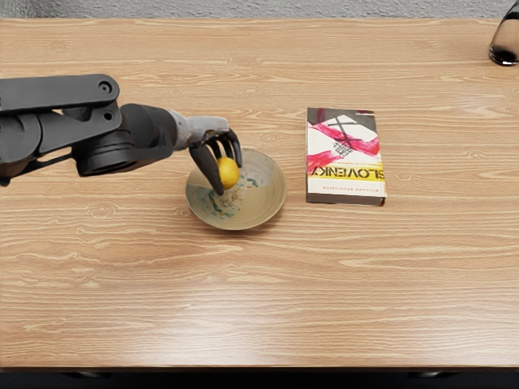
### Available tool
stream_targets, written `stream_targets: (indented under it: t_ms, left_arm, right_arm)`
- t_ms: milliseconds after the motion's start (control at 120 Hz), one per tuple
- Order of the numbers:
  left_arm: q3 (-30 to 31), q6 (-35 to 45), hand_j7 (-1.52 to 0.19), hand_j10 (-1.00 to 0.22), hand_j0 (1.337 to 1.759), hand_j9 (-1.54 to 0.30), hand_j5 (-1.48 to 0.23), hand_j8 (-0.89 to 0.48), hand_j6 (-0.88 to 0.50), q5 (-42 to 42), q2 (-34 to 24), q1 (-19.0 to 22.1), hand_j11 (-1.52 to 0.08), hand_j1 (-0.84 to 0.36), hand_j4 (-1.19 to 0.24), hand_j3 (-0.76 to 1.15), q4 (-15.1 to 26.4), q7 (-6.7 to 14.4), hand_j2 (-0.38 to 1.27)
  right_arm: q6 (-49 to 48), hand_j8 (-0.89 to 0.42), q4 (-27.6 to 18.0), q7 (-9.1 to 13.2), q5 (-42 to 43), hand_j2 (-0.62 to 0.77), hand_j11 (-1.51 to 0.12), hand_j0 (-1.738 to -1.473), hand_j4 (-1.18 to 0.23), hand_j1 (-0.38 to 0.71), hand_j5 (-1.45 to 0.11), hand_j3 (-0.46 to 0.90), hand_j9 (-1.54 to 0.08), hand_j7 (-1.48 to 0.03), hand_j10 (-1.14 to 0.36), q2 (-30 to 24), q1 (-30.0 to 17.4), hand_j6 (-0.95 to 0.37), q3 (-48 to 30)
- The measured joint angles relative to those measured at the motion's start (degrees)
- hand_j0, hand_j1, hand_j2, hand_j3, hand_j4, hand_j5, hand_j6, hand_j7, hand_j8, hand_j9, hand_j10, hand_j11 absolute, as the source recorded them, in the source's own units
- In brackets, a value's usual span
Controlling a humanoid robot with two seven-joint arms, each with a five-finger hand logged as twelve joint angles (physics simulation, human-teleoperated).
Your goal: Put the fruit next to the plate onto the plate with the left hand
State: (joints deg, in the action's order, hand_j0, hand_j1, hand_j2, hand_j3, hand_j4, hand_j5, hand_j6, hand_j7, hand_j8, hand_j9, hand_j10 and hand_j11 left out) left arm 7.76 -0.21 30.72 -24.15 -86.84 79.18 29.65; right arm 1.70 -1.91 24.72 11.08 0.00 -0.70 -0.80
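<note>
Colours on the streaky brown desk (259, 292)
The fruit (229, 172) is yellow, the fingers (236, 151) black; the plate (272, 185) is pale green with dark swirls, the book (345, 154) white with pink stripes.

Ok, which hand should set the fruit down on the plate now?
Left. The left hand grips the yellow fruit over the plate; the right arm is not in view.

One printed title, on the book cover

The book (345, 156) lying just to the right of the plate (273, 175) carries a single large word in dark capitals on its yellow band, which seems to read "SLOVENKA", with the letters looking flipped from this view. A thin line of print below it is too small to read.
</note>
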Motion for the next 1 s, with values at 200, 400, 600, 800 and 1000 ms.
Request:
stream_targets:
  t_ms: [200,400,600,800,1000]
  left_arm:
    - [0.1,0.3,-1.0,-0.73,1.652,-1.0,-1.01,-0.48,-0.46,0.2,1.0,0.3,-1.0,-0.28,-0.69,0.0,-1.1,0.1,0.32]
    - [0.3,0.3,-0.94,-0.69,1.653,-0.93,-0.94,-0.51,-0.5,0.2,1.5,0.7,-0.93,-0.24,-0.74,0.0,-1.4,0.1,0.27]
    - [0.4,0.3,-0.75,-0.56,1.656,-0.75,-0.75,-0.51,-0.49,0.2,1.9,1.1,-0.75,-0.21,-0.62,0.0,-1.4,0.2,0.21]
    - [0.4,0.3,-0.47,-0.35,1.657,-0.47,-0.47,-0.33,-0.33,0.0,1.9,1.1,-0.47,-0.03,-0.38,0.0,-1.4,0.2,0.11]
    - [-0.1,0.1,-0.22,-0.17,1.658,-0.22,-0.22,-0.16,-0.16,-0.8,0.4,1.1,-0.22,0.16,-0.18,0.0,-1.3,0.0,0.05]
  right_arm:
    - [0.0,0.0,0.0,0.0,0.0,0.0,0.0,-1.658,0.0,-0.35,0.0,0.0,0.0,0.0,0.0,0.0,0.0,0.0,0.0]
    - [0.0,0.0,0.0,0.0,0.0,0.0,0.0,-1.658,0.0,-0.35,0.0,0.0,0.0,0.0,0.0,0.0,0.0,0.0,0.0]
    - [0.0,0.0,0.0,0.0,0.0,0.0,0.0,-1.658,0.0,-0.35,0.0,0.0,0.0,0.0,0.0,0.0,0.0,0.0,0.0]
    - [0.0,0.0,0.0,0.0,0.0,0.0,0.0,-1.658,0.0,-0.35,0.0,0.0,0.0,0.0,0.0,0.0,0.0,0.0,0.0]
    - [0.0,0.0,0.0,0.0,0.0,0.0,0.0,-1.658,0.0,-0.35,0.0,0.0,0.0,0.0,0.0,0.0,0.0,0.0,0.0]
